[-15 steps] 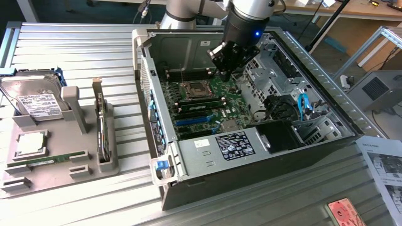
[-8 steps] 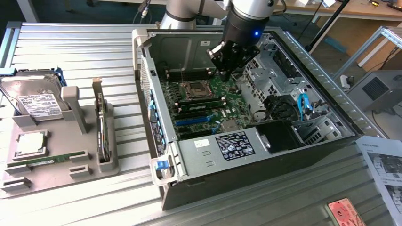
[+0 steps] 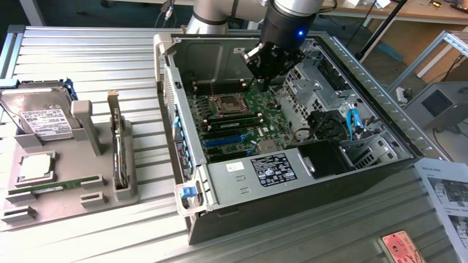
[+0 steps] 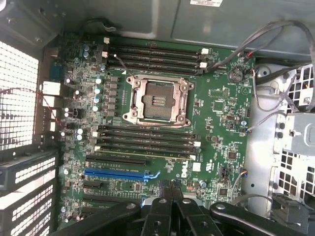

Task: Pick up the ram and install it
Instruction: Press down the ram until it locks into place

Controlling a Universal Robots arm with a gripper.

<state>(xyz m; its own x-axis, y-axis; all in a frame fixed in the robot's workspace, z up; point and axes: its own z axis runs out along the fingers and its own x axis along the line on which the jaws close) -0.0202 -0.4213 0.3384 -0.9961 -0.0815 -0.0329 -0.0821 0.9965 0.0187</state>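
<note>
A long green ram stick (image 3: 55, 186) lies flat in a groove of the grey parts tray (image 3: 102, 193) at the exterior view's left. Another green ram stick (image 3: 235, 118) stands seated in a slot of the motherboard (image 3: 256, 101) inside the open computer case, just below the empty processor socket (image 3: 225, 102). In the wrist view that stick (image 4: 147, 154) fills the lowest of the slots under the socket (image 4: 156, 100). My gripper (image 3: 261, 86) hangs above the motherboard, near the lower memory slots. Its black fingers (image 4: 173, 189) are shut together with nothing between them.
The case (image 3: 241, 181) lies on its side with walls, a drive cage (image 3: 321, 82) and loose cables (image 3: 353, 121) around the board. The tray also carries a hard drive (image 3: 40, 115), a silver processor (image 3: 35, 166) and an upright card (image 3: 117, 148). Papers (image 3: 447, 192) lie at the right.
</note>
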